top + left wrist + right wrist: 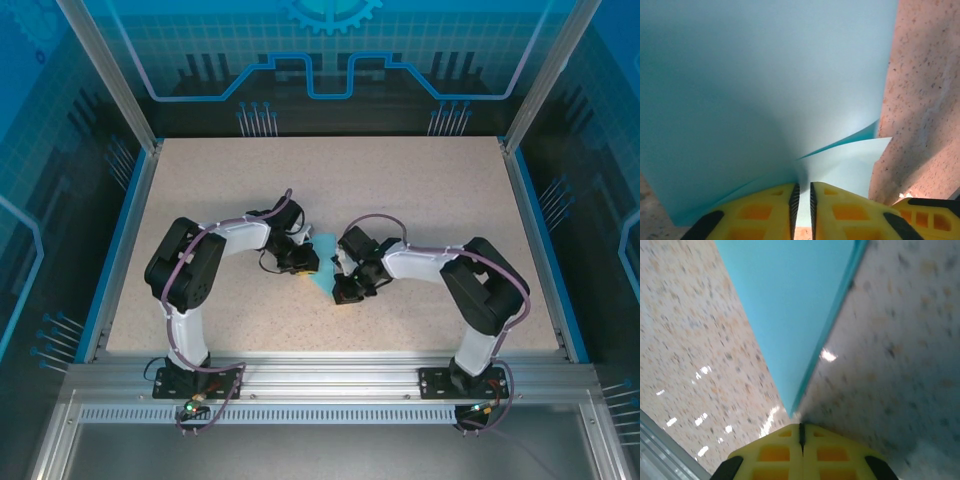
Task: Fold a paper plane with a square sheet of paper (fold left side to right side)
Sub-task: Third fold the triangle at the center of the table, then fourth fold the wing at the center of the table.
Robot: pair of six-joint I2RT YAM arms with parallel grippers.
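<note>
The light-blue paper (pixel 325 262) lies as a small creased pointed shape at the table's middle, between the two arms. My left gripper (pixel 305 262) sits at its left edge. In the left wrist view the paper (pixel 765 75) curves up as lifted layers, and a layer runs into the narrow slit of my left gripper (pixel 802 192), whose yellow fingers (pixel 755 210) are slightly open. My right gripper (pixel 343 290) is at the paper's near tip. In the right wrist view the paper (pixel 790 305) narrows to a sharp point just ahead of my right gripper (pixel 801 427), which is shut with nothing between its jaws.
The speckled beige table (pixel 400 190) has a blue rim (pixel 533 235) and transparent walls on aluminium posts around it. An aluminium rail (pixel 330 385) runs along the near edge by the arm bases. Both arms bend inward, close to each other.
</note>
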